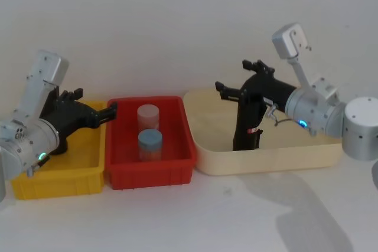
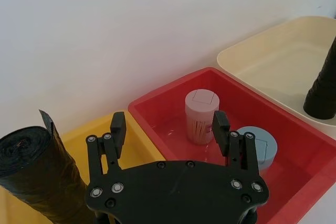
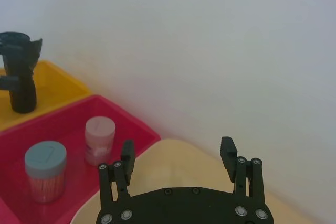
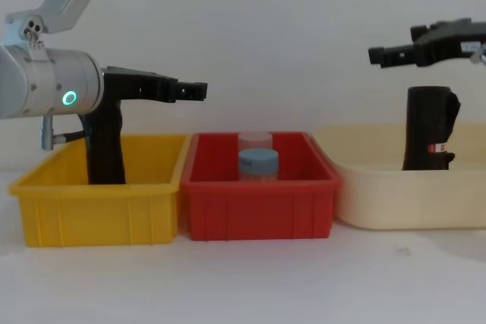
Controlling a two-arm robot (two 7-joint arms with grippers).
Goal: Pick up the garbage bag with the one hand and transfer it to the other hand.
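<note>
The garbage bag (image 4: 429, 138), a black roll with a red-and-white label band, stands upright in the cream tray (image 4: 395, 202); it also appears as the garbage bag (image 1: 247, 125) and the garbage bag (image 2: 321, 93). My right gripper (image 4: 380, 55), on the blue-ringed wrist, hovers just above it, open and holding nothing; it shows too as the right gripper (image 1: 231, 76) and the right gripper (image 3: 177, 148). My left gripper (image 4: 194, 90), on the green-ringed wrist, hangs open over the yellow bin (image 4: 99, 210), also seen as the left gripper (image 1: 109, 110) and the left gripper (image 2: 169, 121).
A plain black roll (image 4: 105, 149) stands in the yellow bin under my left wrist. Between the yellow bin and the cream tray sits a red bin (image 1: 150, 172) holding a pink-lidded jar (image 1: 148, 114) and a blue-lidded jar (image 1: 150, 143). A white wall rises close behind.
</note>
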